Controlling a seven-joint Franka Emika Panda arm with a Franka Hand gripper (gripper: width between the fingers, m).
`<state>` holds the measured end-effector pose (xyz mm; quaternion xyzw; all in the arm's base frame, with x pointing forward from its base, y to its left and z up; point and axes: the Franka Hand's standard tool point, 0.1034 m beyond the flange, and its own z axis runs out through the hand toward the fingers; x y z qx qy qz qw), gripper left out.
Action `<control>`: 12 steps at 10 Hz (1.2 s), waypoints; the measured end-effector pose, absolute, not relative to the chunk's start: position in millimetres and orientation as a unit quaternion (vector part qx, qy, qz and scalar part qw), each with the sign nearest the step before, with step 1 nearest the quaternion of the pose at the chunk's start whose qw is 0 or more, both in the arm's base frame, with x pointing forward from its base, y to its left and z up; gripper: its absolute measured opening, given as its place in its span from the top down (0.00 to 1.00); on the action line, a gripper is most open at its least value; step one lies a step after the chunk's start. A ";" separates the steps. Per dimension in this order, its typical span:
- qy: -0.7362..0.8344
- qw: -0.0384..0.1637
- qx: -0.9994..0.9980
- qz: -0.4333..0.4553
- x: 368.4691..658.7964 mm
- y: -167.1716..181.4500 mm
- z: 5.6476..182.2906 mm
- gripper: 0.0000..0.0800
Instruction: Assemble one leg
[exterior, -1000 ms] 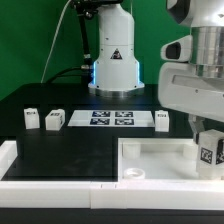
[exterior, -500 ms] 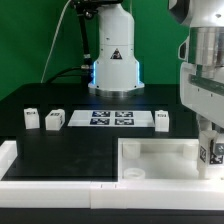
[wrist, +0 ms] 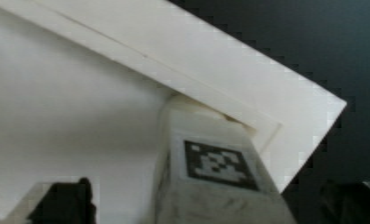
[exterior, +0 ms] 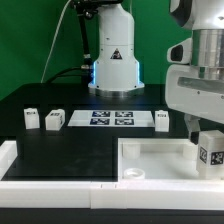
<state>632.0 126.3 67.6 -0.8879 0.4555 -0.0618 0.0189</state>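
A white leg [wrist: 217,160] with a square black-and-white tag stands over the white tray's [wrist: 93,110] corner. One dark fingertip [wrist: 61,200] shows beside it, against black table [wrist: 297,35].

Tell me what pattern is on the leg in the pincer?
A black-and-white square tag on the white leg, clearest in the wrist view.

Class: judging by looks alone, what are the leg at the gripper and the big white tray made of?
The leg: probably matte white plastic, uniform and dull, with a printed tag. The tray: likely the same plastic, with smooth moulded walls and faint sheen. Neither is certain.
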 end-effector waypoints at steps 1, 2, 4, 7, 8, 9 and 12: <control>0.394 0.015 -0.917 -0.063 631.7 127.6 67.4 0.19; 0.339 0.005 -0.939 -0.066 631.0 130.4 67.3 0.19; 0.217 -0.009 -0.974 -0.070 631.4 130.4 66.4 0.19; 0.029 -0.031 -0.997 -0.065 634.2 123.4 69.0 0.19; -0.006 -0.033 -0.997 -0.065 635.1 121.2 70.2 0.19; -0.061 -0.041 -0.995 -0.064 635.7 119.1 70.7 0.19; -0.065 -0.042 -0.995 -0.063 635.5 118.2 69.9 0.30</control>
